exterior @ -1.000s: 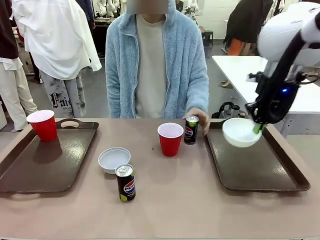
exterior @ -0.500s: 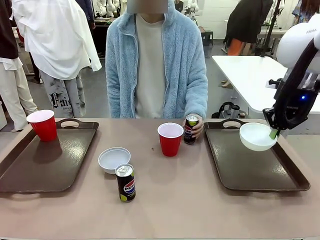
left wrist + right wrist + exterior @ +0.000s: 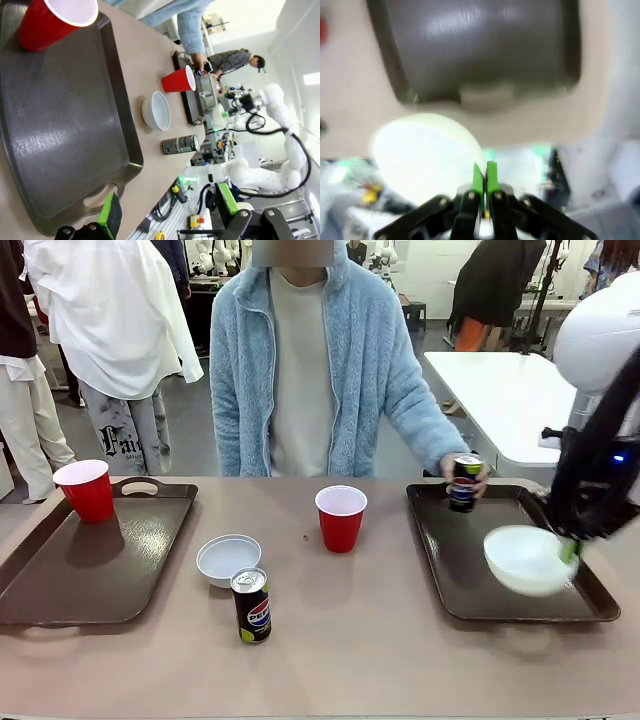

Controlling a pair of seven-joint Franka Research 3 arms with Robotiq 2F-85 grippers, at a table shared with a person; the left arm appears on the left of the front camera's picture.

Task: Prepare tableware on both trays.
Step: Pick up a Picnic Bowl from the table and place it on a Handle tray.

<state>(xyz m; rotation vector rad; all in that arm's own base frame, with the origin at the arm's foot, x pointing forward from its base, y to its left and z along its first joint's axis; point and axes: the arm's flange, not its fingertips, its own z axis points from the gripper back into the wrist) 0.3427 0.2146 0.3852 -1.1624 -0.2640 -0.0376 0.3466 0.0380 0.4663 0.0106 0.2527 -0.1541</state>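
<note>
Nearest, loose on the table point(image 3: 330, 660): can point(image 3: 251, 605), with bowl point(image 3: 228, 558) just behind and cup point(image 3: 341, 518) farther right, all upright and apparently waiting for a tray. On the left tray point(image 3: 90, 570), just a second cup point(image 3: 87, 490), tucked into the far corner; leaves room, probably on purpose, for a bowl and a can beside it. Close by that tray's handle end, left gripper point(image 3: 169, 212) with jaws wide apart, holding nothing, wrist rolled and table seen sideways.

At the right tray point(image 3: 460, 570), right gripper point(image 3: 570, 548) clamped tight on the rim of a second bowl point(image 3: 525, 558); pinches the edge, likely for want of any other hold on a round bowl. Holds it tilted, well above the tray's near edge; not touching it. Arm reaching steeply down from the right, fingers pointing down.

Farthest, at that tray's far edge, the person's hand point(image 3: 482, 476) wrapped round a second can point(image 3: 463, 483), apparently to set it there, well apart from the bowl.
</note>
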